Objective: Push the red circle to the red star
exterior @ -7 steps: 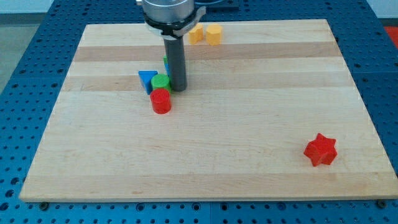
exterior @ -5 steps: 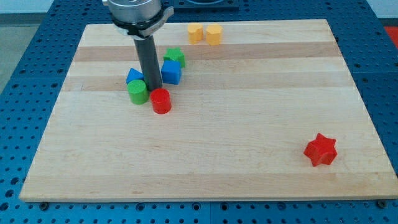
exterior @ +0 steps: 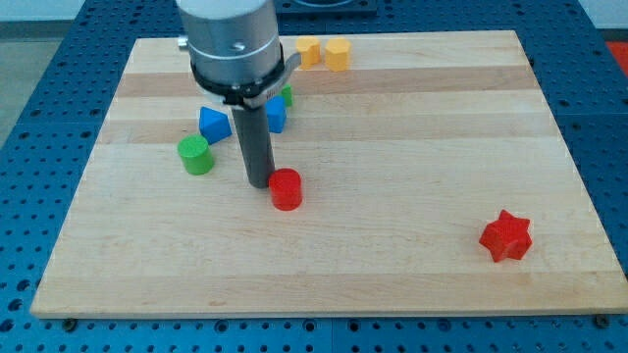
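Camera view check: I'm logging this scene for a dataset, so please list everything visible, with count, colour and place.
red circle: 1, red, board centre-left, at my tip's right
red star: 1, red, lower right
green cylinder: 1, green, left of the rod
blue triangle: 1, blue, above the green cylinder
blue block: 1, blue, partly hidden behind the rod
green block: 1, green, mostly hidden
yellow blocks: 2, yellow, top edge
board: 1, light wood
my tip: 1, dark rod, touching or nearly touching the red circle's left

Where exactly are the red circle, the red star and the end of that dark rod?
red circle point(exterior: 287, 189), camera view, on its front side just below the top face.
red star point(exterior: 505, 236), camera view, on the middle of the star.
my tip point(exterior: 260, 183), camera view, on the rod's very bottom end, just left of the circle.
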